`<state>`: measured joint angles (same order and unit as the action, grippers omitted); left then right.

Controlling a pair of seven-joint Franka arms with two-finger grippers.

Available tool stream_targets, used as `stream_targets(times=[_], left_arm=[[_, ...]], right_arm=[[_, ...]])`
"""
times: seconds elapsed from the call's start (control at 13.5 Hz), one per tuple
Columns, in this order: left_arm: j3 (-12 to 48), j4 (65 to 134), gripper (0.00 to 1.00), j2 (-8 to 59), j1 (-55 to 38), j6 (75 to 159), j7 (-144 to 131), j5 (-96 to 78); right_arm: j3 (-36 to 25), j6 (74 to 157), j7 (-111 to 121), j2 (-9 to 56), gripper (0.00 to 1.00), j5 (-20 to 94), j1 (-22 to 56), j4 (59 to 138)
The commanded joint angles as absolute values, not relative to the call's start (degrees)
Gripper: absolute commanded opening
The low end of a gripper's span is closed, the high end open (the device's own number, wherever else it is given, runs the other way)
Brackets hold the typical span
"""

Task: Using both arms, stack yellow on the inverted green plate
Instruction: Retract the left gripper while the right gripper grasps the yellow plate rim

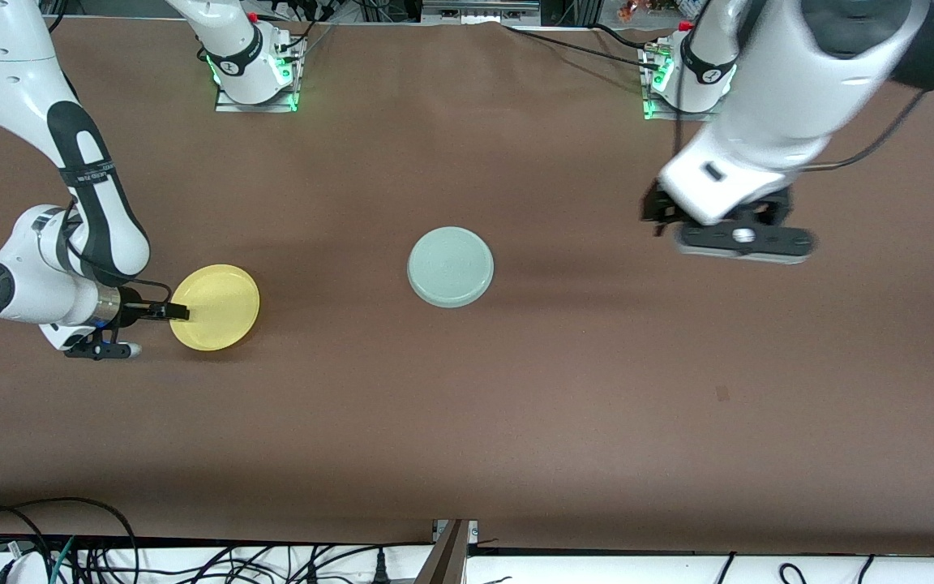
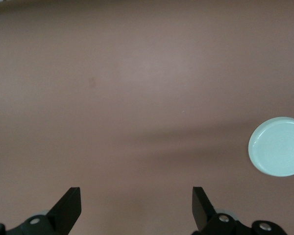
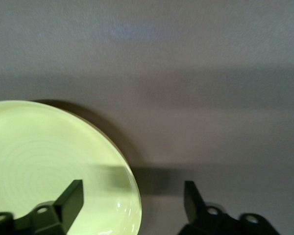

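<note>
The yellow plate (image 1: 216,307) lies rim-up on the brown table toward the right arm's end. My right gripper (image 1: 173,311) is low at its edge. In the right wrist view the right gripper (image 3: 132,200) is open and straddles the yellow plate's (image 3: 49,166) rim, one finger over the plate and one off it. The green plate (image 1: 450,266) lies upside down at the table's middle, base up. My left gripper (image 1: 739,239) hangs open and empty over bare table toward the left arm's end. The left wrist view shows the left gripper (image 2: 137,205) and the green plate (image 2: 277,146) off to one side.
The two arm bases (image 1: 254,73) (image 1: 682,81) stand along the table edge farthest from the front camera. Cables (image 1: 70,543) lie along the edge nearest it. A small dark mark (image 1: 722,394) is on the cloth.
</note>
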<state>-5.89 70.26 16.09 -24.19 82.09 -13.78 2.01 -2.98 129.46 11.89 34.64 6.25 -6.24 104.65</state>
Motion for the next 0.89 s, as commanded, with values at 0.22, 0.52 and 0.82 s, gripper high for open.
stream_targets(times=[0.22,0.52,0.82], left_arm=[[-1.23,92.96,1.00,0.46,-6.88,83.93,-6.08,-0.35],[-1.23,101.59,1.00,-5.53,-2.47,87.62,-0.54,0.26],[-1.58,100.82,1.00,-5.46,-0.62,86.32,0.53,0.26]], right_arm=[[-2.11,130.08,14.33,33.84,0.00,7.29,-7.03,106.26],[-1.67,129.90,14.24,33.31,0.00,8.95,-6.94,105.74],[3.24,120.44,13.71,30.41,0.00,17.20,-6.77,100.83]])
